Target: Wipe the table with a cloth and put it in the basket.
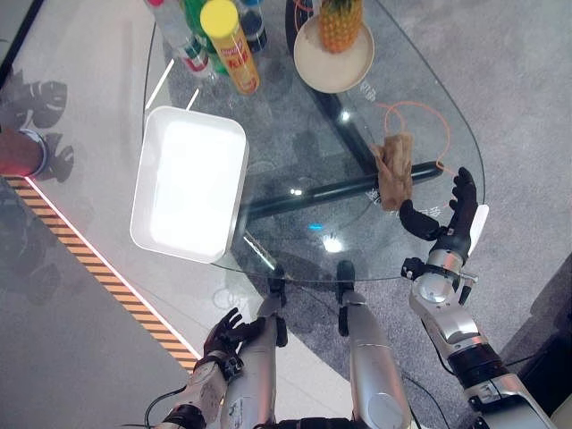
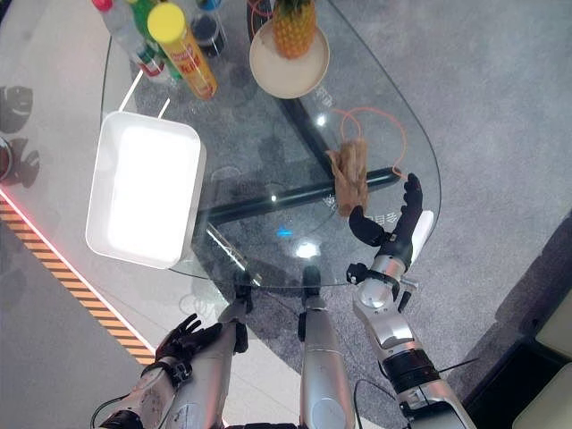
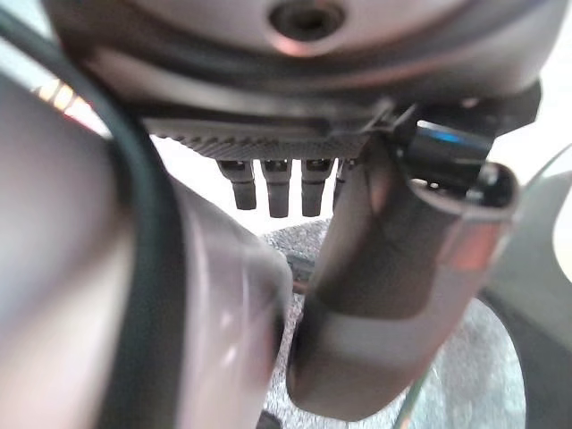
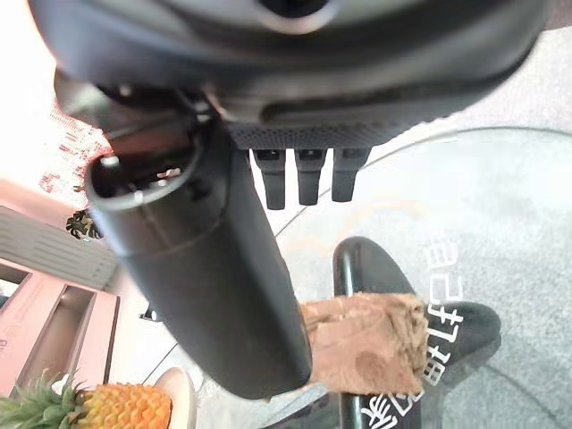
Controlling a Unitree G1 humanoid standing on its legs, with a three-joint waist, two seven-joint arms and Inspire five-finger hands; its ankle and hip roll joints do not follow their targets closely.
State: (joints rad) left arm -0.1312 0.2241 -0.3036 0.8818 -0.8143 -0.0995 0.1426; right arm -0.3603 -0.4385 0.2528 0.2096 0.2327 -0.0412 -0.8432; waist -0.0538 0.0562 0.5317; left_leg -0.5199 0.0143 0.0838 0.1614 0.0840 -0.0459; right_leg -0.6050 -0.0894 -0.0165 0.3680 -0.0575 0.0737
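Note:
A crumpled brown cloth (image 1: 394,169) lies on the glass table (image 1: 420,71) near its right edge; it also shows past the fingers in the right wrist view, cloth (image 4: 366,344). My right hand (image 1: 451,219) hovers just right of and below the cloth with fingers straight and thumb spread, open and holding nothing. A white rectangular basket (image 1: 189,182) sits on the table's left side. My left hand (image 1: 228,338) hangs low beside the body, below the table edge, its fingers relaxed.
At the far side of the table stand several bottles and a yellow-capped can (image 1: 231,45), with a pineapple (image 1: 340,22) on a beige plate (image 1: 332,64). An orange cord (image 1: 420,112) loops under the glass. A black-and-orange striped strip (image 1: 98,268) runs across the floor at left.

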